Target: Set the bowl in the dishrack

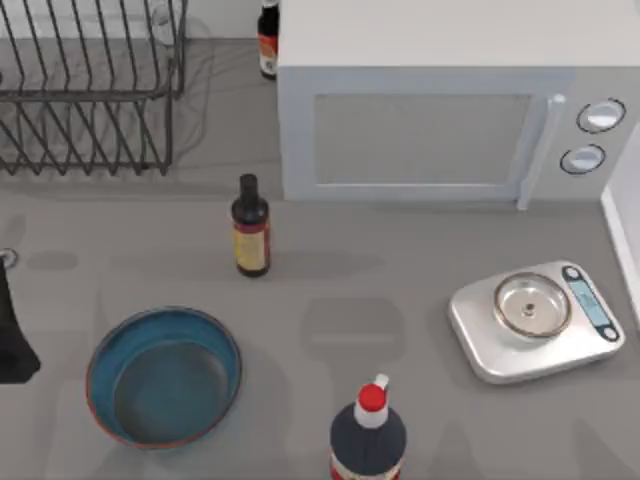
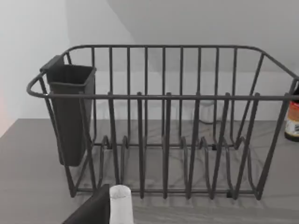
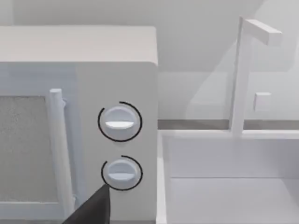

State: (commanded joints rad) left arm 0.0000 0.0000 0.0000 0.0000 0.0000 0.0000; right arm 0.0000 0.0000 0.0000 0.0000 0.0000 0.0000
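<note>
The bowl (image 1: 164, 375), glossy blue with a reddish-brown rim and a grey-blue inside, sits upright on the table at the front left. The dishrack (image 1: 85, 95), a dark grey wire rack with slanted tines, stands at the back left, well behind the bowl. In the left wrist view the dishrack (image 2: 163, 126) faces me, with a dark cutlery holder (image 2: 70, 112) hung at one end. My left arm (image 1: 12, 340) is at the table's left edge, just left of the bowl and apart from it. A bit of my left gripper (image 2: 110, 210) shows low in its wrist view, and a bit of my right gripper (image 3: 93, 210) shows before the microwave.
A white microwave (image 1: 440, 120) fills the back middle and right. A dark bottle (image 1: 250, 228) stands between rack and bowl, another bottle (image 1: 267, 40) beside the rack. A red-capped bottle (image 1: 368, 430) is at the front, a kitchen scale (image 1: 535, 320) at the right.
</note>
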